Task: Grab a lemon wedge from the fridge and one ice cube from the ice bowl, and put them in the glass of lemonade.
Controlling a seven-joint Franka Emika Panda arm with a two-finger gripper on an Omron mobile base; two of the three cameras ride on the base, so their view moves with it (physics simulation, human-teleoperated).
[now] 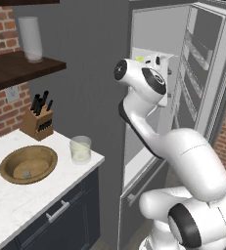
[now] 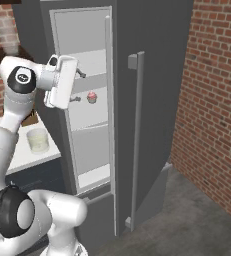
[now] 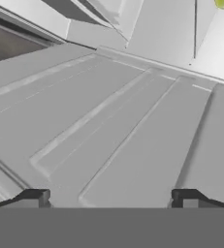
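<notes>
Two pickups still ahead, judging by the layout: nothing in my gripper (image 2: 78, 86), jaws spread wide and released, tips (image 3: 35, 197) far apart in the hand view. I've got the hand reaching into the open fridge (image 2: 152, 60) at upper-shelf height, presumably to line up on the lemon wedge (image 3: 220, 3), which sits at about 1 o'clock at the very top edge of the hand view, well away from the tips. In the left base view a yellow-green speck (image 1: 140, 59) shows just above my wrist, likely the same wedge. A pink-topped cupcake (image 2: 91, 97) sits on the shelf at 3 o'clock of the hand; not my target.

Containers: wooden bowl (image 1: 9, 168) on the counter holds a small pale ice cube (image 1: 27, 173). Glass of lemonade (image 1: 80, 149) stands just beside the bowl at its 2 o'clock, liquid only, no wedge or ice visible inside. Knife block (image 1: 37, 119) behind them.
</notes>
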